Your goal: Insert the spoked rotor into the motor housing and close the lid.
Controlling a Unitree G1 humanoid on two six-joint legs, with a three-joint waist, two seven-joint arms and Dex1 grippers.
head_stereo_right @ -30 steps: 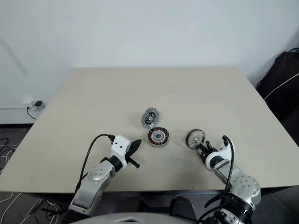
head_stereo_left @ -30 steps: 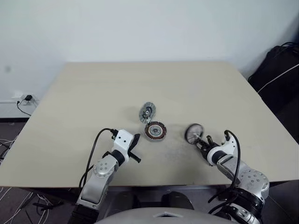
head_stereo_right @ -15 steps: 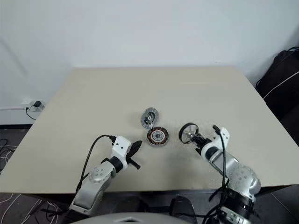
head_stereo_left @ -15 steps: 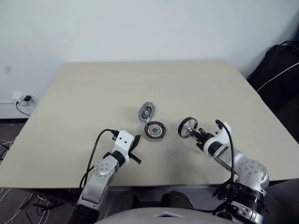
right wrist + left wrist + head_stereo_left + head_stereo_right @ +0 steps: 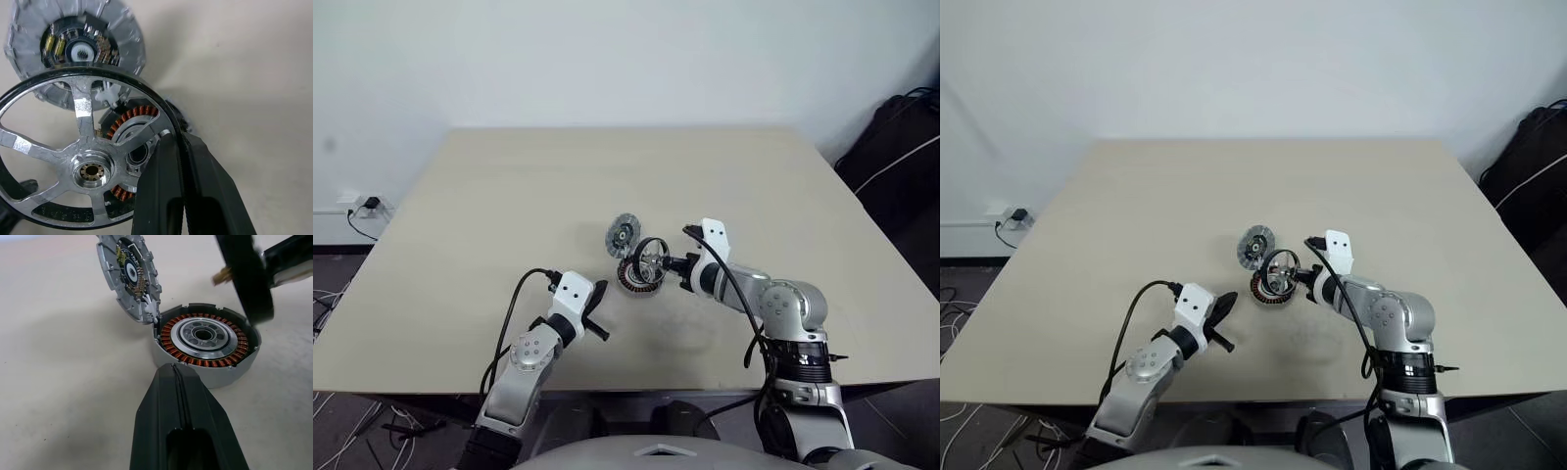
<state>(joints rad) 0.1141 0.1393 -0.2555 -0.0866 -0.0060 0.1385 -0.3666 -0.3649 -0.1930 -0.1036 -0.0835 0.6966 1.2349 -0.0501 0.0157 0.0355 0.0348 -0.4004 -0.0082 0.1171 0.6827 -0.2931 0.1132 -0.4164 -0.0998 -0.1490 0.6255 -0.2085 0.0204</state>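
Note:
The spoked rotor [image 5: 651,259], a silver wheel with a dark rim, hangs tilted just above the motor housing [image 5: 628,278]. My right gripper [image 5: 674,265] is shut on the rotor's rim from the right. In the right wrist view the rotor [image 5: 83,161] covers most of the housing's copper windings [image 5: 134,122]. The lid [image 5: 623,234] leans on edge against the housing's far left side, ribbed inner face showing [image 5: 129,276]. My left gripper [image 5: 598,299] is shut and empty, resting to the near left of the housing [image 5: 205,340] and pointing at it.
The beige table [image 5: 509,196] carries nothing besides the three parts. A black bag [image 5: 901,147] stands off its right edge. A wall socket with cables [image 5: 362,208] sits low on the left.
My right gripper has carried the rotor left and upward, from the table right of the housing to just over it, rolling the wheel as it went. The left arm stayed still.

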